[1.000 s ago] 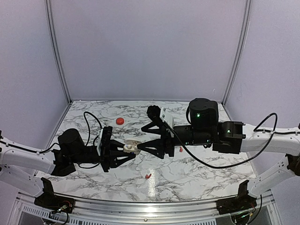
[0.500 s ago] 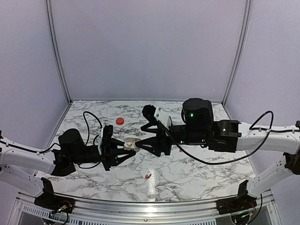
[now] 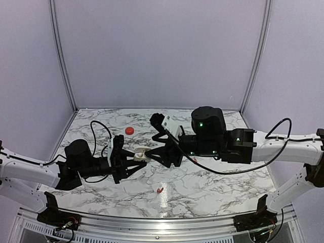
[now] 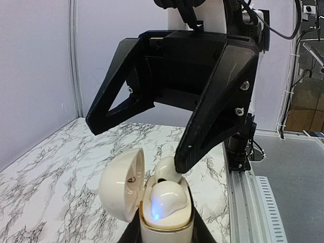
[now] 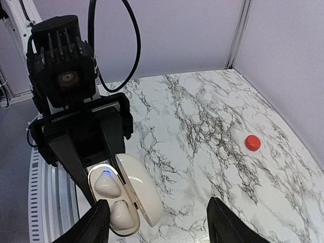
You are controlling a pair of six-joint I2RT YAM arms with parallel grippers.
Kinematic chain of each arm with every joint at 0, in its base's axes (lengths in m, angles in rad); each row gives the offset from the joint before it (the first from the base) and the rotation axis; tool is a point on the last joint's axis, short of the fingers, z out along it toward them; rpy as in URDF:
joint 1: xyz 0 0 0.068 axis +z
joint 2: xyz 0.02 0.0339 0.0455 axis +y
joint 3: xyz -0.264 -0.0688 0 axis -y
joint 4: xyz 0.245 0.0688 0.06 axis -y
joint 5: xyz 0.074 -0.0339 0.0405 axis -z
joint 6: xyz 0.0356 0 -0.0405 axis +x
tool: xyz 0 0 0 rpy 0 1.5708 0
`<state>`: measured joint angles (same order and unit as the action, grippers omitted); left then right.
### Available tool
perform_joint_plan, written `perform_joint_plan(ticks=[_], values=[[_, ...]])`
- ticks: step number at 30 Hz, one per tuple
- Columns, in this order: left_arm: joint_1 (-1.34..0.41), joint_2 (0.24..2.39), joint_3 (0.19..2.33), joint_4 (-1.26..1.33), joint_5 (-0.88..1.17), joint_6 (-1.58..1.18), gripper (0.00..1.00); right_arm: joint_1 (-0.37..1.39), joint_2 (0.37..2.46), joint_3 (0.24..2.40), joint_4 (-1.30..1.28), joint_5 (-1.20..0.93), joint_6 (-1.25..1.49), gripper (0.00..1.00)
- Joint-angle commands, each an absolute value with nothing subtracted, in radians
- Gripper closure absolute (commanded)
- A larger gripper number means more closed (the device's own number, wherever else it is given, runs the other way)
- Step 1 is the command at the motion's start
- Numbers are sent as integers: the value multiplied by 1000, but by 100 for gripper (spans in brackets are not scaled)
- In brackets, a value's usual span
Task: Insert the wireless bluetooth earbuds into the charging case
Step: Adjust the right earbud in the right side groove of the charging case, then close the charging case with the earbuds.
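The charging case is cream-white, not red, with its hinged lid open. My left gripper is shut on its body and holds it above the table. Two white earbuds lie in it: the near one glows blue, and the far one sits a little raised. My right gripper is open over the case, one fingertip touching the far earbud. In the right wrist view the case lies by the left finger. The top view shows the case between both grippers.
A red round cap lies on the marble at the back left, also in the right wrist view. A tiny red piece lies near the front middle. Grey walls stand around the table, and a metal rail runs along its near edge.
My right arm has moved left toward the held case, and its open fingers now reach over it. My left gripper has stayed nearly in place with the case.
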<state>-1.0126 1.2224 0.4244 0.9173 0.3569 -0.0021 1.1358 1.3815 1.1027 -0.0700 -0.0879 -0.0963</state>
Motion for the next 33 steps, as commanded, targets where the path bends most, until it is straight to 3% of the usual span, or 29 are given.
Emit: perform_joint_plan(ticks=[1, 14, 23, 33], values=[[-1017, 1214, 446, 948, 359, 26, 100, 1130, 1403, 1144, -115, -33, -84, 35], [-1017, 1206, 445, 949, 350, 6, 100, 1129, 1337, 1109, -86, -142, -86, 28], [-1017, 1201, 455, 958, 441, -35, 100, 1127, 1245, 1063, -20, -326, -146, 32], [-1017, 1192, 467, 979, 486, -72, 100, 1127, 1287, 1079, -44, -396, -169, 32]])
